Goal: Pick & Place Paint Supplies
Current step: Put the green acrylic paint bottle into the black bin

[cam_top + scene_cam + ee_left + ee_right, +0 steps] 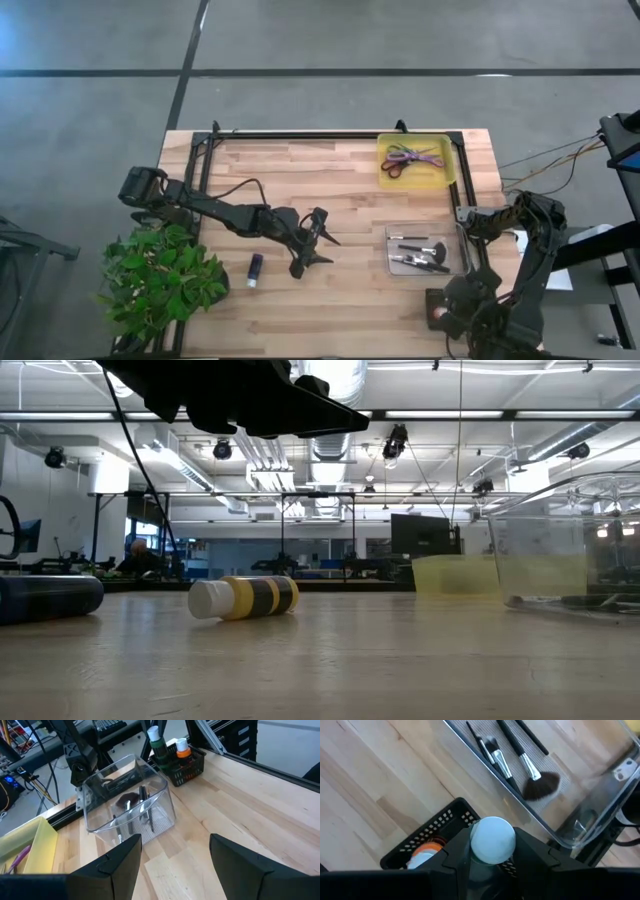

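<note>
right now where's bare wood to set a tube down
Bare: the wide strip between the purple tube and clear bin, and the back stretch left of the yellow tray. Crowded: the right edge, with tray, bin and black basket close together.

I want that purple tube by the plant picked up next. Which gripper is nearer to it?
Left. The left gripper hovers just beside the purple tube, jaws open. The right gripper is at the near right corner, holding a white-capped bottle.

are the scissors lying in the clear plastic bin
No, the scissors with coloured handles lie in the yellow tray at the table's far side, while the clear plastic bin holds dark-handled brushes.
</note>
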